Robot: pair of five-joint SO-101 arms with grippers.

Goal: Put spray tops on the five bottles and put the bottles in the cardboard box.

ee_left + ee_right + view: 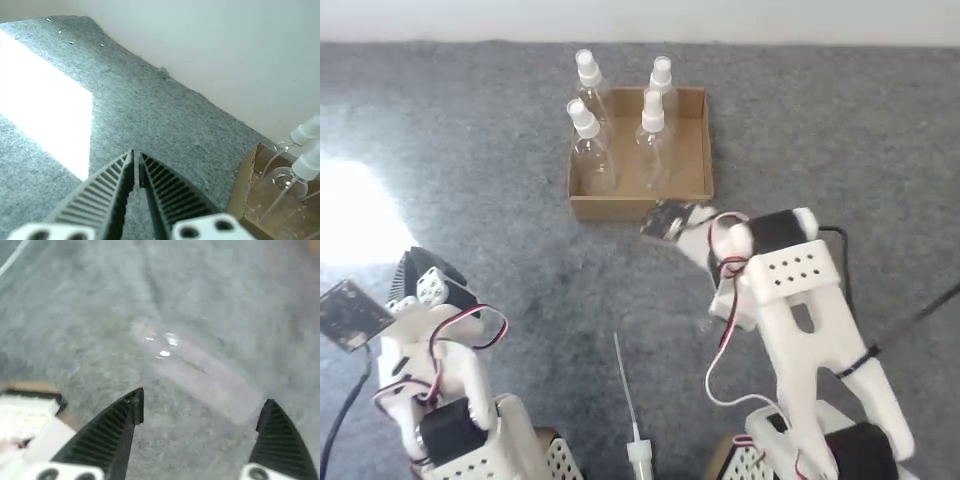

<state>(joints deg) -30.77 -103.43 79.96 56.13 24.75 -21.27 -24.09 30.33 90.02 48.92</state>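
Note:
Several clear bottles (592,150) with white spray tops stand upright in the cardboard box (695,150) at the back middle of the grey carpet. Another clear bottle (200,370) without a top lies on its side on the carpet, and my right gripper (202,397) hangs open above it with one jaw on either side. A loose spray top (638,455) with its long thin tube (625,385) lies near the front edge between the two arms. My left gripper (135,154) is shut and holds nothing, raised at the front left (420,272).
The left wrist view takes in a corner of the box (247,185) with two capped bottles (305,165) and a white wall (225,60) behind the carpet. A bright patch of light (350,215) lies on the carpet at the left.

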